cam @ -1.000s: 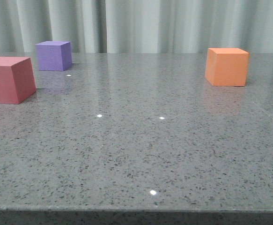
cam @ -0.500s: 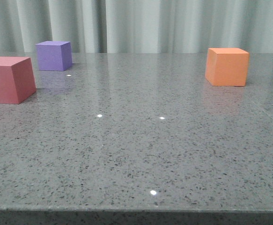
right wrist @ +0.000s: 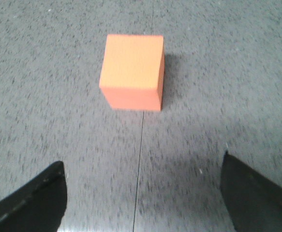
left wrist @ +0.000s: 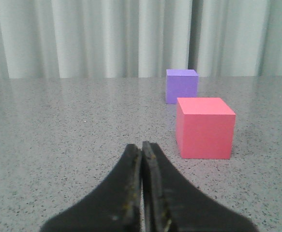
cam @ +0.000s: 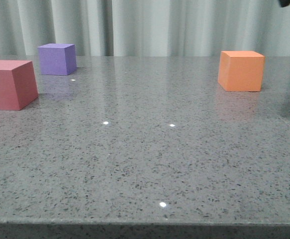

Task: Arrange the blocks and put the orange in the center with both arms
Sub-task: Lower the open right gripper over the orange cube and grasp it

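Three matte foam-like blocks on the table [cam: 145, 164]: orange cube [right wrist: 132, 70] well right of purple cube [cam: 57, 59] and red cube [cam: 9, 83], right gripper [right wrist: 143, 193] spread above it, left gripper [left wrist: 141, 193] pressed together; judged light, slightly compressible, best pinched across opposite flat faces.

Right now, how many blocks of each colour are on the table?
Red matte foam cube: 1
Purple matte foam cube: 1
Orange matte foam cube: 1
Total: 3
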`<state>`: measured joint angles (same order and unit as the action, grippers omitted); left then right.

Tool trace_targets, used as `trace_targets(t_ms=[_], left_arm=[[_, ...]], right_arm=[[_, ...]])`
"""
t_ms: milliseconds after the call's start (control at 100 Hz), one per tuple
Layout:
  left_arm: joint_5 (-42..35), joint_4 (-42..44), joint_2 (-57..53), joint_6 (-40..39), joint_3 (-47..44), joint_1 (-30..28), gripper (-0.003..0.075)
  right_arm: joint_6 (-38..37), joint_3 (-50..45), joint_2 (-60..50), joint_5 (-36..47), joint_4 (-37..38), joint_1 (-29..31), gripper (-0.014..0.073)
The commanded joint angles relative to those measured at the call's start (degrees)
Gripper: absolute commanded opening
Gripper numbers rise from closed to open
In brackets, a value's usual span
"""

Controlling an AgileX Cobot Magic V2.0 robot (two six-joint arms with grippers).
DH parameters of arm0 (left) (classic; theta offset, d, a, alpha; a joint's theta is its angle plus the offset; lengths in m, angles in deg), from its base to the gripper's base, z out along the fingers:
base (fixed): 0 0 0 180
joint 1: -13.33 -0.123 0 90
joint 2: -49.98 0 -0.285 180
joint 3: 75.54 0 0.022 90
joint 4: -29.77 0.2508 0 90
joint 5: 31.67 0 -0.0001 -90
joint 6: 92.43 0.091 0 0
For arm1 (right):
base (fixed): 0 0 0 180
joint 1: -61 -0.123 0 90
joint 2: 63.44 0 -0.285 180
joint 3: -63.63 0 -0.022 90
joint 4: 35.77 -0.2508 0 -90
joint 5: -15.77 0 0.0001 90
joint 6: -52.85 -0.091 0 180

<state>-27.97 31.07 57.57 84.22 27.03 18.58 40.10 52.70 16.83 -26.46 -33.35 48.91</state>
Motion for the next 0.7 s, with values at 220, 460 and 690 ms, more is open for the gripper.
trace_targets(t_ms=[220, 460, 690], left_arm=[[-4.5, -0.1, -2.1, -0.7, -2.3, -0.1, -0.002], [-4.5, -0.1, -2.1, -0.7, -2.3, -0.1, -0.002], [-4.5, -0.1, -2.1, -0.7, -2.3, -0.1, -0.002]], right_arm=[[0.5, 15.7, 14.7, 1.4, 0.1, -0.1, 0.0634], [0.5, 21.7, 22.5, 0.4, 0.1, -0.1, 0.0634], [0.5, 21.9, 27.8, 0.8, 0.1, -0.1, 0.0634]])
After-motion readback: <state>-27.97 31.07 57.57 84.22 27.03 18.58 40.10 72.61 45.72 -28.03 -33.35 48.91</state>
